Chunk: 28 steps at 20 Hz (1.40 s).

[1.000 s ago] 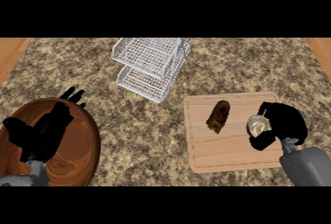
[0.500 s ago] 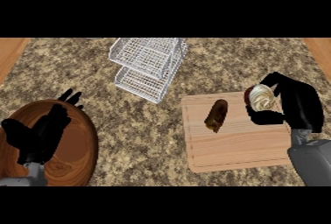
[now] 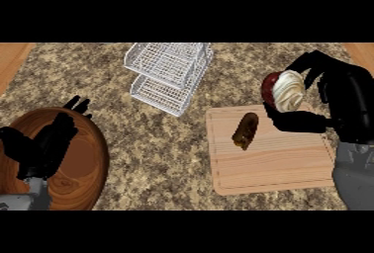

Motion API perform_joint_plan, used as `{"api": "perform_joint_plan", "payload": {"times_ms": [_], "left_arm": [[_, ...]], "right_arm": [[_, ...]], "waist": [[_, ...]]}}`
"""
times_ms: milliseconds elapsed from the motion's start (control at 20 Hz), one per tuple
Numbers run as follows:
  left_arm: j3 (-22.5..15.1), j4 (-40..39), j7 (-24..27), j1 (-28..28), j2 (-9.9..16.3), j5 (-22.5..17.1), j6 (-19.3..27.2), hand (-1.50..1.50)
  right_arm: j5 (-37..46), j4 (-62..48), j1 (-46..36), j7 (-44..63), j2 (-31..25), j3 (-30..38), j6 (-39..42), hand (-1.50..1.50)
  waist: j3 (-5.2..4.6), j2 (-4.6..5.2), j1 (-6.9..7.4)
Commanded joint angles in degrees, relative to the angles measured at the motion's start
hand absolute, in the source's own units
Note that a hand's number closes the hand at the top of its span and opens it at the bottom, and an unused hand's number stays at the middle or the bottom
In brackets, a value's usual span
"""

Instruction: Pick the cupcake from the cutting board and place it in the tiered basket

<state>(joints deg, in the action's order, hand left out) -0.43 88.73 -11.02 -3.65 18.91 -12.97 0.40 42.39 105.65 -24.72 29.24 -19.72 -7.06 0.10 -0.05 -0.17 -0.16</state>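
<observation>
My right hand [image 3: 337, 97] holds the cupcake [image 3: 286, 91], white frosting over a red case, tipped on its side and lifted above the far right corner of the cutting board [image 3: 270, 163]. Fingers and thumb curl round it. The white wire tiered basket [image 3: 168, 74] stands at the back centre, to the left of the cupcake and apart from it. My left hand [image 3: 42, 144] rests open over the wooden bowl at the left.
A dark brown oblong pastry [image 3: 246, 130] lies on the cutting board near its far edge. A large round wooden bowl [image 3: 82, 163] sits at the lower left. The speckled stone counter [image 3: 153, 143] runs between bowl, basket and board.
My right hand has raised the cupcake off the board and carried it further back, turning it so the frosting faces right. The left hand has stayed still.
</observation>
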Motion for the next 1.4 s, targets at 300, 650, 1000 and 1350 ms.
{"api": "perform_joint_plan", "payload": {"times_ms": [300, 650, 1000, 1350], "left_arm": [[-0.71, 2.0, -1.86, -0.5, -1.59, 1.15, -0.53, 0.0], [-2.48, 4.09, -0.51, 1.67, -4.04, 3.84, 0.39, 0.0], [2.0, -0.57, -0.72, -1.78, -1.83, 1.92, -2.83, 0.0], [0.67, 2.41, -2.92, -1.9, -4.29, 2.78, -1.48, 0.0]], "right_arm": [[4.71, -12.88, -25.22, 12.08, 11.95, -5.92, 5.14, 1.5], [7.57, -32.26, -35.84, 10.99, 19.18, -2.62, -1.05, 1.5], [4.69, -45.54, -43.01, 10.99, 19.66, -2.91, -5.96, 1.5], [-0.72, -57.58, -47.39, 10.83, 19.71, -5.44, -13.4, 1.5]], "waist": [[-0.03, 0.27, 1.47], [0.0, 0.42, 1.77], [0.0, 0.38, 1.32], [0.02, 0.37, 1.57]]}}
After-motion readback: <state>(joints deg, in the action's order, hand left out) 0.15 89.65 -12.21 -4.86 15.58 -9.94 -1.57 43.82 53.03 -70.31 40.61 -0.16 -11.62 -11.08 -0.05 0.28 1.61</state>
